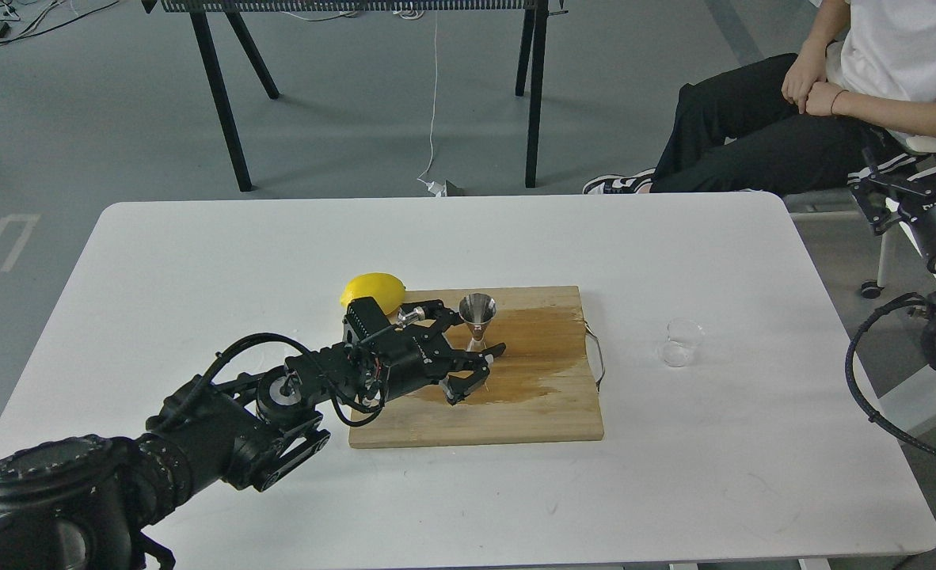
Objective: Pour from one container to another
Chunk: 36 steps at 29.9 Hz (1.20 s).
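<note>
The shiny steel hourglass jigger [477, 310] stands upright on the wooden cutting board [531, 412], near its back middle. My left gripper [477, 360] reaches in from the left, and its fingers are open wide beside the jigger's lower half. The small clear cup [680, 342] stands alone on the white table to the right of the board, and no gripper is near it. My right gripper [884, 198] hangs off the table's right edge, far from both containers, too dark for its fingers to be told apart.
A yellow lemon [371, 290] lies at the board's back left corner, just behind my left wrist. A dark wet stain [531, 356] spreads over the board. A metal handle [597, 356] sticks out of its right side. A seated person [832, 103] is beyond the table's far right corner.
</note>
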{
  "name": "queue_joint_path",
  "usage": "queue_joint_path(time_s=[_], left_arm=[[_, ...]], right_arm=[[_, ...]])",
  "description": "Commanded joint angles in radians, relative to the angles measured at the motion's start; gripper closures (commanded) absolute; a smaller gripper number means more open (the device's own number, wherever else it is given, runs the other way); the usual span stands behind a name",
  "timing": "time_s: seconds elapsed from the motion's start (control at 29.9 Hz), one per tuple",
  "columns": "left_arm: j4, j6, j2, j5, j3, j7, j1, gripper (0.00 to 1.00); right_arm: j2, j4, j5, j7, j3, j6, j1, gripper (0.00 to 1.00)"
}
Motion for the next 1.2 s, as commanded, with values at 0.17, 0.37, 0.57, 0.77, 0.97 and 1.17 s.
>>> queue_joint_path(time_s=[0.17, 0.37, 0.57, 0.77, 0.97, 1.17], left_arm=[[-0.090, 0.000, 0.135, 0.000, -0.016, -0.001, 0.019, 0.17], [-0.433, 0.000, 0.408, 0.000, -0.016, 0.007, 0.058, 0.15], [-0.601, 0.000, 0.609, 0.000, -0.024, -0.001, 0.090, 0.15], [-0.685, 0.000, 0.684, 0.000, -0.162, -0.004, 0.091, 0.14], [-0.696, -0.030, 0.707, -0.397, -0.214, -0.040, 0.078, 0.03], [-0.696, -0.221, 0.658, -0.885, -0.344, -0.040, 0.075, 0.01]], right_arm=[[-0.017, 0.003, 0.002, 0.000, -0.001, 0.000, 0.000, 0.01], [-0.032, 0.003, 0.002, 0.000, -0.001, 0.000, -0.001, 0.01], [-0.032, 0.011, 0.002, 0.000, -0.002, 0.000, -0.001, 0.01], [-0.061, 0.031, 0.011, 0.000, 0.007, 0.000, -0.011, 0.01], [-0.063, 0.027, 0.015, -0.008, 0.065, 0.000, -0.075, 0.00], [-0.066, 0.012, 0.009, -0.003, 0.068, 0.000, -0.129, 0.00]])
